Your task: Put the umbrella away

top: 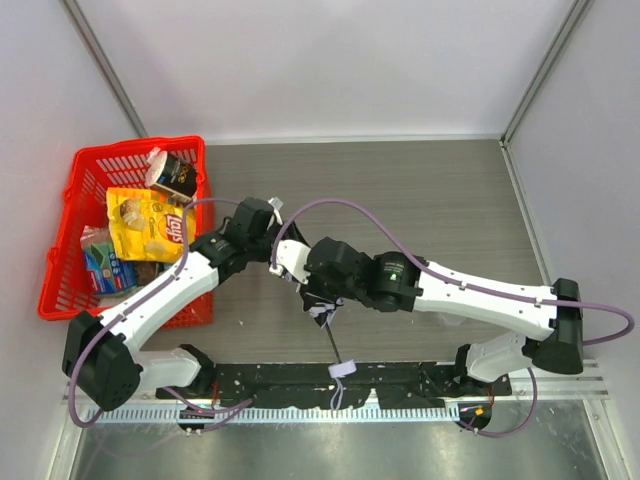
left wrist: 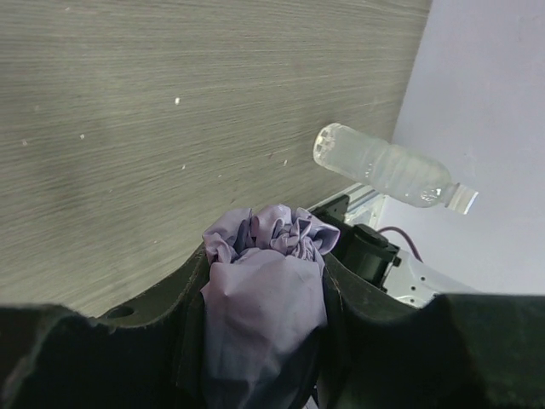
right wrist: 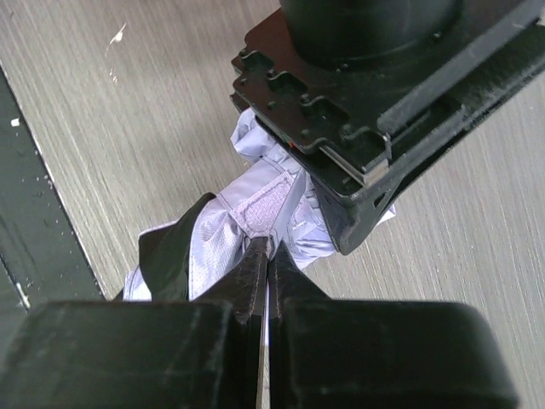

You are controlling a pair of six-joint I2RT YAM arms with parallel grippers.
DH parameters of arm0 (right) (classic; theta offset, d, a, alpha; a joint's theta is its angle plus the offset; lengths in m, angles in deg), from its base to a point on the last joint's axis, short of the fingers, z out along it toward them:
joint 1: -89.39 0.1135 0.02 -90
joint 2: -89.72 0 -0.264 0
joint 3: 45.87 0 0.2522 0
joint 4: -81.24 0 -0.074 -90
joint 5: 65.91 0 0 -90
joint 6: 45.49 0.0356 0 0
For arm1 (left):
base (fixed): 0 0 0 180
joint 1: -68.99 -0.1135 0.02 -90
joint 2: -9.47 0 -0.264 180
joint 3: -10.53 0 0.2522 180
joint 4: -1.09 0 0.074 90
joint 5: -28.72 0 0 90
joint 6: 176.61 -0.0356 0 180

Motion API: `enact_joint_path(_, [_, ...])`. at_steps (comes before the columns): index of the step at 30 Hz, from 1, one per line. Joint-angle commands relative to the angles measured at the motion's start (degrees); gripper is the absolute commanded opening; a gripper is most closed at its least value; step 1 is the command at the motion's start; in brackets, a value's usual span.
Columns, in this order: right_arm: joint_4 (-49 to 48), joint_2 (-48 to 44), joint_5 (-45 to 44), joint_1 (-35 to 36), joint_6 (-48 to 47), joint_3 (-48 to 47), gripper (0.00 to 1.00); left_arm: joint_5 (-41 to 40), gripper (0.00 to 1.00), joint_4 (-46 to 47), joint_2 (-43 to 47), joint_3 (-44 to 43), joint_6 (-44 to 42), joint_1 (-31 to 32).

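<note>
The umbrella (left wrist: 264,290) is showing soft, crinkled matt cloth — the table (left wrist: 128,128) is looking like matt grey woodgrain, the bottle (left wrist: 383,166) gleaming as clear ribbed plastic.

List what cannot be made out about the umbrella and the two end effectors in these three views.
Left wrist view: the umbrella shows only bunched canopy inside the left end effector; shaft and handle lie outside the frame.
Right wrist view: the left end effector covers the canopy's far end; how much fabric the shut right end effector pinches is hidden between its pads.
Top view: both end effectors hide nearly all the canopy.
</note>
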State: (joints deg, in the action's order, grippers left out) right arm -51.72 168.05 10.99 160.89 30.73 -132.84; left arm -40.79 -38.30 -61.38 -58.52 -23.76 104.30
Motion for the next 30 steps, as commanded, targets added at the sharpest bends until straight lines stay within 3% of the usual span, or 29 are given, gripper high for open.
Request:
enact_joint_path(1, [-4.29, 3.93, 11.37, 4.17, -1.33, -6.77, 0.01, -5.73, 0.0, 5.51, 0.45, -4.91, 4.82, 1.16])
enact_joint_path(5, [-2.52, 6.13, 0.92, 5.84, -2.83, -7.99, 0.02, -7.39, 0.0, -2.05, 0.1, -8.43, 6.75, 1.95])
enact_joint_path(11, [2.04, 11.58, -7.46, 10.58, -5.81, -12.3, 0.06, -9.94, 0.0, -0.3, 2.82, -5.88, 12.21, 3.01])
enact_joint_path(21, [8.12, 18.0, -13.26, 16.56, -12.06, -13.01, 0.14, -10.56, 0.0, -9.87, -2.53, -14.75, 8.78, 3.01])
enact_joint_path(25, [9.35, 18.97, -14.41, 17.35, -12.85, -13.8, 0.18, -6.79, 0.0, -10.33, -4.38, -16.26, 6.41, 3.01])
enact_joint_path(30, [9.61, 16.87, -9.07, 17.35, -11.18, -13.54, 0.34, -9.23, 0.0, -6.73, -1.06, -12.66, 5.35, 3.01])
